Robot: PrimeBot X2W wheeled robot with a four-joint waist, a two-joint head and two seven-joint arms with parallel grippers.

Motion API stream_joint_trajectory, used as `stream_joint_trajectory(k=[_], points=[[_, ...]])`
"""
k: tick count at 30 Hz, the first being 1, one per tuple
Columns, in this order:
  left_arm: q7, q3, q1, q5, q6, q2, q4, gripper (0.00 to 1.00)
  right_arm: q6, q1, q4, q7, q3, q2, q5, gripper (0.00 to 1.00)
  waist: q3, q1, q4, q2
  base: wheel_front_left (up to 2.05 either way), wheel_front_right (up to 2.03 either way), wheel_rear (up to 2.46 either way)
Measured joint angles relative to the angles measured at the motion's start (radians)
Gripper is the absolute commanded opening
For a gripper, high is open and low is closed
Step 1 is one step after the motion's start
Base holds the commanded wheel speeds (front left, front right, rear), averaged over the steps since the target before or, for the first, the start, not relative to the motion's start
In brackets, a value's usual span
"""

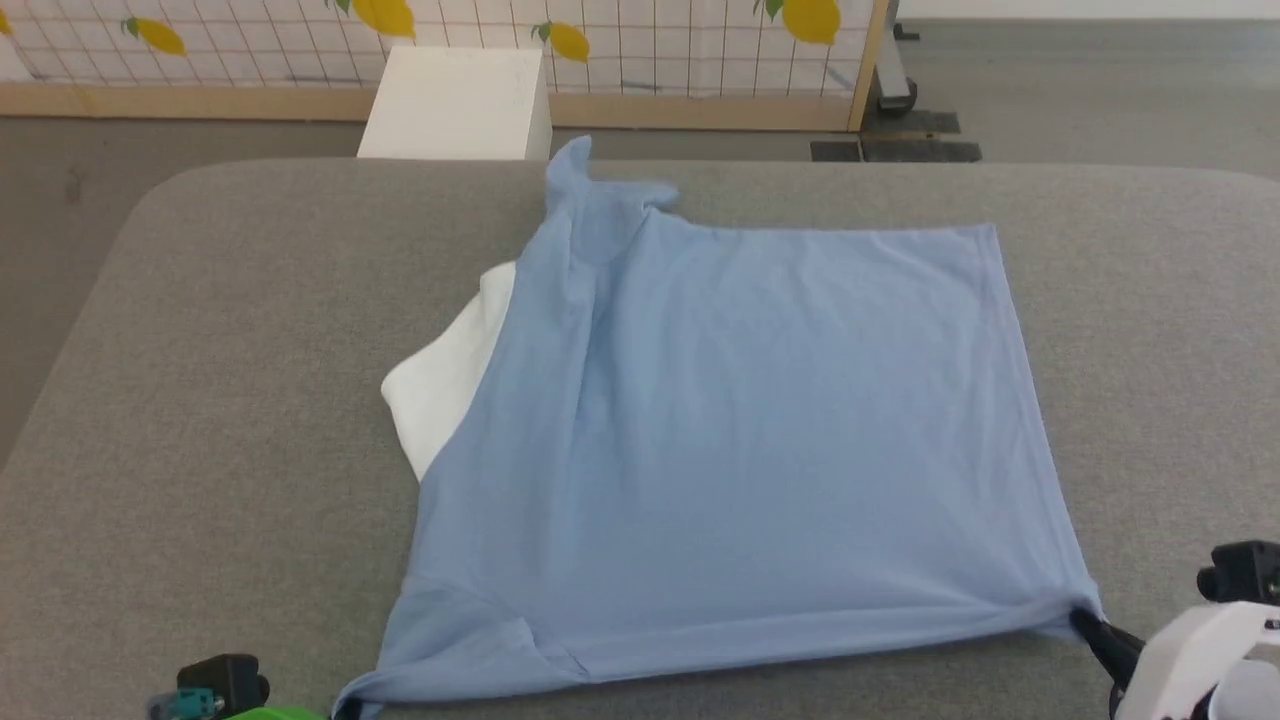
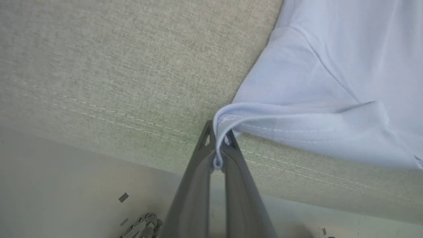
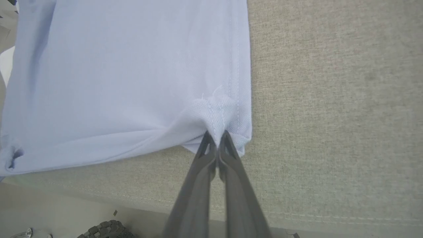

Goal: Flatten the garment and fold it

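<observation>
The left tool (image 2: pixel 218 134) is fully closed, its two dark fingers pinched on a folded edge of the shirt (image 2: pixel 330 82) at the sleeve cuff. A small loop of fabric pokes out between the fingertips. The tool sits over the near edge of the grey worktop (image 2: pixel 115 66), and the stitched border of the worktop runs just under its tips.

The right tool (image 3: pixel 216 135) is likewise clamped tight, on the near corner of the hem of the shirt (image 3: pixel 132 66), where the cloth bunches into small wrinkles right at the tips. The double-stitched hem runs straight ahead from this tool, with bare worktop (image 3: pixel 330 82) to its right.

In the head view the shirt (image 1: pixel 740 430) lies spread on the worktop (image 1: pixel 200 400), reaching forward from both tools. Its near edge is stretched between them, from the left tool at the sleeve to the right tool (image 1: pixel 1085 620) at the hem corner. Its long axis runs from one tool across to the other, with the hem end by the right tool and the neck end on the left tool's side. The white collar (image 1: pixel 440 380) sticks out from under the blue cloth ahead of the left tool. The far sleeve (image 1: pixel 580 185) stands up crumpled at the edge farthest from both tools. The body is mostly flat, with a few creases fanning out from each grip.
</observation>
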Motion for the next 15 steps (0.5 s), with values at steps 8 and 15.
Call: stream_joint_trajectory(k=[8, 15], points=[[-0.038, 0.027, 0.016, 0.013, 0.032, 0.02, -0.164, 0.0, 0.0, 0.018, -0.092, 0.04, -0.04, 0.025, -0.028, 0.0, -0.003, 0.0, -0.008, 0.0, 0.0, 0.0, 0.0], [-0.026, 0.02, -0.16, 0.054, 0.041, 0.046, -0.23, 0.0, 0.0, -0.11, -0.13, 0.09, -0.055, 0.007, -0.067, 0.0, 0.046, 0.0, -0.017, 0.0, 0.0, 0.0, 0.0]])
